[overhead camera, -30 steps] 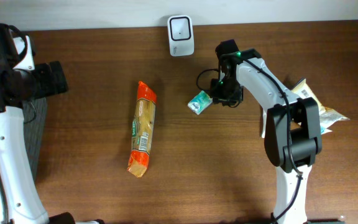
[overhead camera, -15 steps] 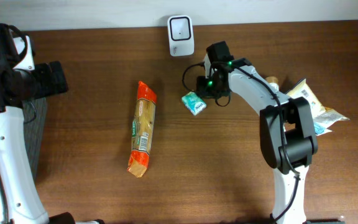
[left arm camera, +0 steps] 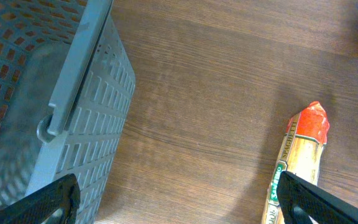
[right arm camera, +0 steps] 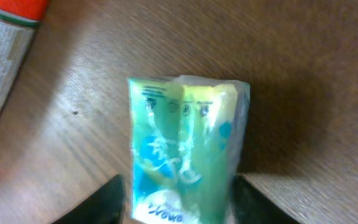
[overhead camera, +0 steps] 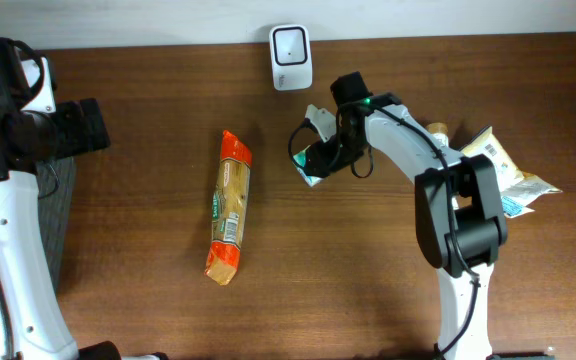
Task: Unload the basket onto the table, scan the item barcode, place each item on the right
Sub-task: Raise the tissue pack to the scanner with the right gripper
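The right gripper (overhead camera: 314, 158) now sits directly over the small green packet (overhead camera: 308, 175), just right of centre in the upper half of the overhead view. A second ago it stood at the packet's right side, and the packet lay a little further right. Now only the packet's lower-left corner peeks out from under the gripper, below and slightly right of the white scanner (overhead camera: 291, 57) at the top edge.

In the right wrist view the green packet (right arm camera: 185, 149) fills the middle of the frame and lies flat on the wooden table (right arm camera: 303, 74). A dark finger (right arm camera: 112, 198) stands at each of its lower sides. The fingers sit at a middling spread close against the wrapper – I cannot tell whether they press it or have just let go.

The left gripper (left arm camera: 179, 208) has not moved. Its fingers are spread wide with nothing between them, above the grey mesh basket (left arm camera: 73, 124) at the left of its view. The long orange snack pack (overhead camera: 230, 207) lies where it did, left of centre.
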Robot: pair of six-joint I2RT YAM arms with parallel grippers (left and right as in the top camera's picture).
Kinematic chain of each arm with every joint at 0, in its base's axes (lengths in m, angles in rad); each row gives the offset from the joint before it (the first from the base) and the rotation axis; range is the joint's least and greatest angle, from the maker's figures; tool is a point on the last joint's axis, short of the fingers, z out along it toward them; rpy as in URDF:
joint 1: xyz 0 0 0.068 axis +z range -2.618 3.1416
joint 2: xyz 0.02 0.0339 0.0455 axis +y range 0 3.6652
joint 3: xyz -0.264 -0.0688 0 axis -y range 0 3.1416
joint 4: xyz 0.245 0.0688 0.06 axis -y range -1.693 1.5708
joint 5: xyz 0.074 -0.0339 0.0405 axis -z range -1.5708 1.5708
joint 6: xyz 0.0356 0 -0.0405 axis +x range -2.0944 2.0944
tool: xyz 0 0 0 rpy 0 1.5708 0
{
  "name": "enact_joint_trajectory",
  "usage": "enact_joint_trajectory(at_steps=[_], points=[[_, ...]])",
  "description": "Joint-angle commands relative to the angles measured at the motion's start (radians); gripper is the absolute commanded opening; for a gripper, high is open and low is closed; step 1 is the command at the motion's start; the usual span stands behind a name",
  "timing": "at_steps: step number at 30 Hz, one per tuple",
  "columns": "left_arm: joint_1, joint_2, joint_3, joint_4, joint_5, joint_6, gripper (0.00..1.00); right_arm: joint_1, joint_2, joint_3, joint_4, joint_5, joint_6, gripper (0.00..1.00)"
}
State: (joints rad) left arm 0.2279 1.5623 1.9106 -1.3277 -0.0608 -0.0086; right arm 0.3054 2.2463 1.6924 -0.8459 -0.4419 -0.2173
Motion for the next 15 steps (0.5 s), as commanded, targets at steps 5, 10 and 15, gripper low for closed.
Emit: enact_joint_trajectory(at_steps=[5,10,15], points=[[0.004,-0.006,0.009,0.002,-0.008,0.001,0.99,-0.005,0.03,0.012,-0.035,-0.096,0.088,0.06],[0.004,-0.006,0.009,0.002,-0.008,0.001,0.99,-0.011,-0.066,0.108,-0.142,-0.472,0.089,0.06],[0.004,-0.006,0.009,0.002,-0.008,0.001,0.99,-0.069,-0.11,0.179,-0.131,-0.877,0.211,0.07]])
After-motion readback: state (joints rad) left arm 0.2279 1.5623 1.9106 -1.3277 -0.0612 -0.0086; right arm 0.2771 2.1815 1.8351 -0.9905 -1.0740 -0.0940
